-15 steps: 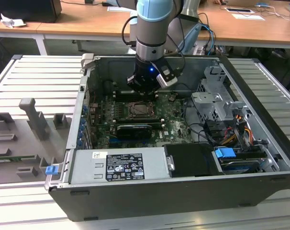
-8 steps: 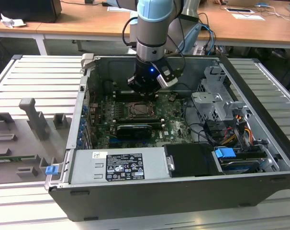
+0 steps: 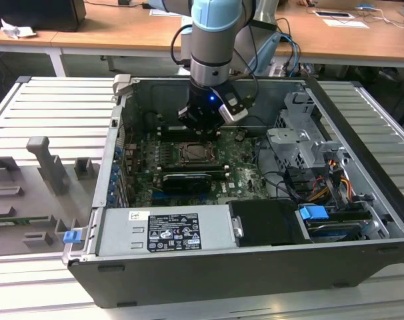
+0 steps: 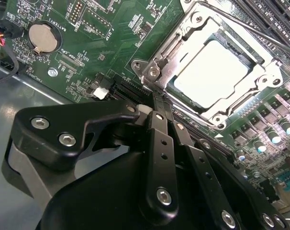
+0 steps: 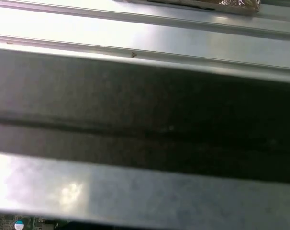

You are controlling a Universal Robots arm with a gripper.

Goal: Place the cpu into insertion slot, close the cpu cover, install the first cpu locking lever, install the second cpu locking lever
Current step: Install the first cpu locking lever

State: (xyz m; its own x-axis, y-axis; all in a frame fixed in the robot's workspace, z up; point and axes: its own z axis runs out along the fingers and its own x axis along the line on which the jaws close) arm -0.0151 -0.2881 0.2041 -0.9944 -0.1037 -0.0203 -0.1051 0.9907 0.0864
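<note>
The cpu (image 4: pixel 214 72), a pale square chip, lies flat in the insertion slot (image 3: pixel 183 155) on the green board. The cpu cover (image 4: pixel 190 33), a silvery frame, lies down over its edges. A thin metal locking lever (image 4: pixel 245 28) runs along the socket's far side. In the second wrist view my gripper (image 4: pixel 157 106) has its black fingers (image 4: pixel 159 139) pressed together. The tips sit at the socket's near corner, by the cover's tongue (image 4: pixel 154 69), and nothing is visibly held. In the exterior view the gripper (image 3: pixel 201 132) hangs just behind the socket inside the open computer case.
A long black card (image 3: pixel 187 180) lies in front of the socket and black memory slots (image 4: pixel 274 19) beside it. The power supply (image 3: pixel 169 230), drive cage (image 3: pixel 299 140) and cables (image 3: pixel 302 180) crowd the case. A coin battery (image 4: pixel 42 38) sits on the board. A grey case wall (image 5: pixel 145 120) is close by.
</note>
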